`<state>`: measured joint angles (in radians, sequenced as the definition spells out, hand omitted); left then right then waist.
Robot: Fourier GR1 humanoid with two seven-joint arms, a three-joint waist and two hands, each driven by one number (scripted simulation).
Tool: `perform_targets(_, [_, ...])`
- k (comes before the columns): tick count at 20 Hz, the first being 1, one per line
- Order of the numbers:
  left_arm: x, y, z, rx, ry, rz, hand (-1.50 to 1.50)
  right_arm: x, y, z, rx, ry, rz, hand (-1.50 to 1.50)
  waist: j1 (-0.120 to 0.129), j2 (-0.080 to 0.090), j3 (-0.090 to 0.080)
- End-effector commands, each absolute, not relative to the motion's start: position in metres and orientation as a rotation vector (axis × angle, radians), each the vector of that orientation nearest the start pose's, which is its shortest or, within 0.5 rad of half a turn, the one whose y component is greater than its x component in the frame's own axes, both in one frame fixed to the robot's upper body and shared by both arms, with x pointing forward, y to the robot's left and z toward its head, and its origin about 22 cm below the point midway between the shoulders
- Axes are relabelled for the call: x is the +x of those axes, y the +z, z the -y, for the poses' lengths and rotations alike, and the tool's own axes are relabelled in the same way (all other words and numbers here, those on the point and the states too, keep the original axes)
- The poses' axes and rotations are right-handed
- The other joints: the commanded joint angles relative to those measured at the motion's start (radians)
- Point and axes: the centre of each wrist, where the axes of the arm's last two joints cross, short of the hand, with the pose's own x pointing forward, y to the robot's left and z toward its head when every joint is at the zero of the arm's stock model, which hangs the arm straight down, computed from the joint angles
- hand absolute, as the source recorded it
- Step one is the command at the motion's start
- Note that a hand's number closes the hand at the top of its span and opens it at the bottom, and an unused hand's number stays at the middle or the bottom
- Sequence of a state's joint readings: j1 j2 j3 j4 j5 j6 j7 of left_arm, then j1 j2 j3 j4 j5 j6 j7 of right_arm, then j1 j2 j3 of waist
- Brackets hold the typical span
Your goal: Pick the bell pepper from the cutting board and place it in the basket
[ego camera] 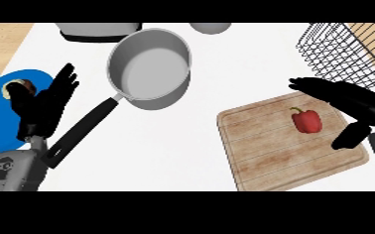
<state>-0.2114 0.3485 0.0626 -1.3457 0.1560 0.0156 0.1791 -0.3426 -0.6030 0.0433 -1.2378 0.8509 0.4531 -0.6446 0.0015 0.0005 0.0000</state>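
Two hands show over a white counter [183, 144], and only the right one matters for the step at hand, which I judge to be the closing approach before the grasp. Largest on the counter is the wooden cutting board [278, 148], lying at the right and turned a little askew; just beyond its far right corner stands the black wire basket [333, 49], near the board but apart from it. Left of centre sits a grey saucepan [150, 69] with a long black handle pointing toward the left forearm, well clear of the route. Further left is a blue plate [22, 79] with a small round item on it that I cannot identify. The left hand [47, 104] rests open, fingers up, over that plate's edge, holding nothing. The right hand [344, 104] hovers spread wide above the board's right side, fingers to the far side and thumb to the near side, with nothing in it. Smallest is the red bell pepper [307, 121], lying on the board between those fingers and thumb, not visibly touched. To do this well, the hand should lower straight down so the pepper stays centred, close around its body rather than its stem, then lift clear of the board before swinging toward the basket's rim.
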Motion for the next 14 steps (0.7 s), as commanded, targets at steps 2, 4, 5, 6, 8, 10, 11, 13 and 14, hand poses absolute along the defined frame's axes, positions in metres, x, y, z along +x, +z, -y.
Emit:
perform_targets(2, [0.287,0.022,-0.324,0.183,-0.081,1.382,0.00,0.307,0.069,0.357,-0.277,1.651,1.455,-1.50,-0.003,-0.001,0.000])
perform_targets(4, [0.284,0.030,-0.304,0.182,-0.066,1.379,0.00,0.311,0.078,0.347,-0.285,1.639,1.449,-1.50,-0.001,-0.002,0.000])
perform_targets(5, [0.287,0.033,-0.307,0.201,-0.066,1.393,0.00,0.311,0.079,0.352,-0.309,1.655,1.454,-1.50,-0.001,-0.001,0.000])
perform_targets(6, [0.290,0.026,-0.302,0.191,-0.078,1.365,0.00,0.309,0.071,0.370,-0.351,1.671,1.428,-1.50,-0.001,0.000,0.000])
perform_targets(8, [0.283,0.026,-0.309,0.188,-0.075,1.388,0.00,0.314,0.051,0.362,-0.384,1.665,1.429,-1.50,0.003,0.000,0.000])
perform_targets(10, [0.304,0.037,-0.317,0.189,-0.054,1.388,0.00,0.311,0.064,0.341,-0.412,1.664,1.426,-1.50,-0.003,0.000,0.000])
perform_targets(11, [0.297,0.042,-0.322,0.209,-0.082,1.404,0.00,0.315,0.062,0.353,-0.413,1.684,1.400,-1.50,0.000,0.000,0.000])
perform_targets(13, [0.285,0.027,-0.307,0.193,-0.080,1.392,0.00,0.321,0.049,0.360,-0.424,1.666,1.405,-1.50,0.003,0.000,0.000])
perform_targets(14, [0.291,0.039,-0.313,0.206,-0.072,1.380,0.00,0.308,0.049,0.342,-0.448,1.685,1.416,-1.50,-0.001,-0.001,0.000])
